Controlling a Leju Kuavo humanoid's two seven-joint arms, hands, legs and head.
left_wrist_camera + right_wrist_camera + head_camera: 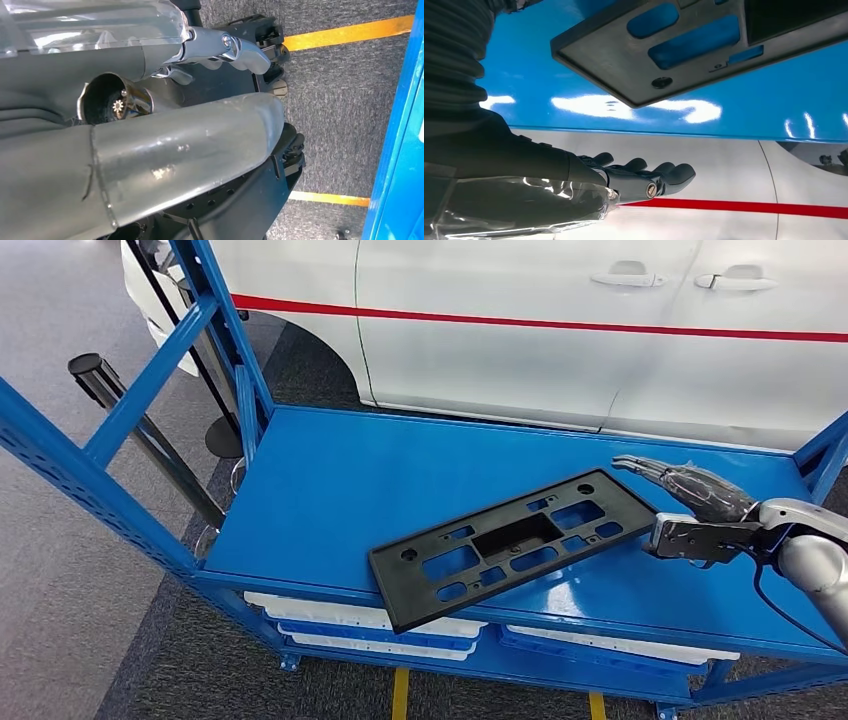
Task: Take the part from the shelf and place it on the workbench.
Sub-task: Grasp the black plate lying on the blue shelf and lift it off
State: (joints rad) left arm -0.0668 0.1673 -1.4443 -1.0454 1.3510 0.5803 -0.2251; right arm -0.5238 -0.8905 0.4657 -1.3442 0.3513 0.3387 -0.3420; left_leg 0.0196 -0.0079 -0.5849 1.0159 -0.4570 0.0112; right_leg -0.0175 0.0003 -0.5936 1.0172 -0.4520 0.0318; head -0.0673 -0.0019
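Observation:
The part is a flat black plastic plate with rectangular cut-outs, lying slanted on the blue shelf top, one corner past the front edge. Its far right end shows in the right wrist view. My right hand hovers just off the plate's far right end, fingers stretched out and apart, holding nothing; the fingers are clear of the plate. My left hand hangs by my side over the floor with nothing in it, fingers loosely apart.
A white car with a red stripe stands right behind the shelf. Blue uprights frame the shelf's left side, another at the right. White trays sit on the lower level. Yellow floor lines run below.

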